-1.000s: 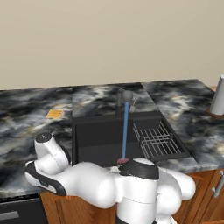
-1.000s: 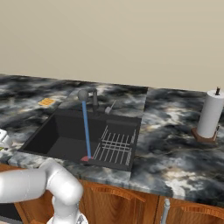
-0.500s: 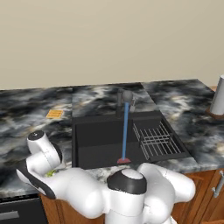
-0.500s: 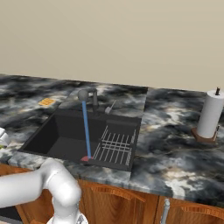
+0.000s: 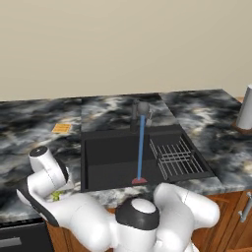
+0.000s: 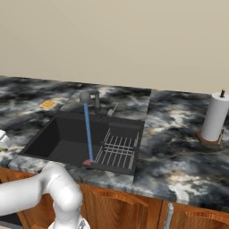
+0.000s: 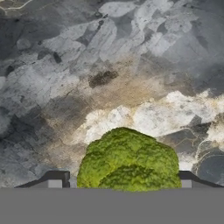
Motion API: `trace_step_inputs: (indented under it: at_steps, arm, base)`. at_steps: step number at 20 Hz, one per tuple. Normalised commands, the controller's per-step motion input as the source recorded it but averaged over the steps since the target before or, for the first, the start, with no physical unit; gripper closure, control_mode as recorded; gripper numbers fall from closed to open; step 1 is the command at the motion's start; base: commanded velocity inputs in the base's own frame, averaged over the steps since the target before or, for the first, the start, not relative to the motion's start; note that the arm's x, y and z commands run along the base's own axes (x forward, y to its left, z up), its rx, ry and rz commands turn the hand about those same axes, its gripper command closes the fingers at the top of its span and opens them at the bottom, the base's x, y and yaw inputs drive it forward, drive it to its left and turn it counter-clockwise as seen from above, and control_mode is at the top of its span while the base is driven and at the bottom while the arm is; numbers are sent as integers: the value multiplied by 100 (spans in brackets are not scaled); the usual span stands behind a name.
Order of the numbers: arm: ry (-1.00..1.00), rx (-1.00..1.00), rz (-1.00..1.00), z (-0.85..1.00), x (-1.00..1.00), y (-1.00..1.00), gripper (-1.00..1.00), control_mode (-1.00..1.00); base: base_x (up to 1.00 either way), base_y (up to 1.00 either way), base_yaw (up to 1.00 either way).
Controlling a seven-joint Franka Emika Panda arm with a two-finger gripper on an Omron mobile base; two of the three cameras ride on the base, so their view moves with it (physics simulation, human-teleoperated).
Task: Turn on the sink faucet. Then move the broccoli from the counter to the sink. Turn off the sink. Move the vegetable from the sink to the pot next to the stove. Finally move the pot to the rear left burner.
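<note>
Swinging lower over the counter (image 5: pixel 29 123) than a second ago, the arm is now bringing its wrist down left of the sink (image 5: pixel 113 160), where water is running from the sink faucet (image 5: pixel 141 109). In the hand view the broccoli (image 7: pixel 130 162) is lying directly between the two finger tips of the gripper (image 7: pixel 118 183), floret crown facing the camera, so its stalk is hidden. The jaws are standing apart on either side of it, narrowing but not yet visibly pressing. From the sink, the broccoli (image 5: pixel 55 196) is sitting on the counter just left of the basin's front corner.
</note>
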Motion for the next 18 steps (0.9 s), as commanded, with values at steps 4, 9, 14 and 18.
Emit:
trace_step_inputs:
  at_steps: [4,9,14,18]
  arm:
    - [-2,6,0,-58,-1,-53,100,-100]
    - [-1,4,0,-43,-1,-27,100,-100]
    - [0,0,0,-1,0,-8,100,-100]
    - [-2,-1,-1,47,0,-38,100,-100]
  base:
    - [0,0,0]
    - [0,0,0]
    - [0,0,0]
    - [0,0,0]
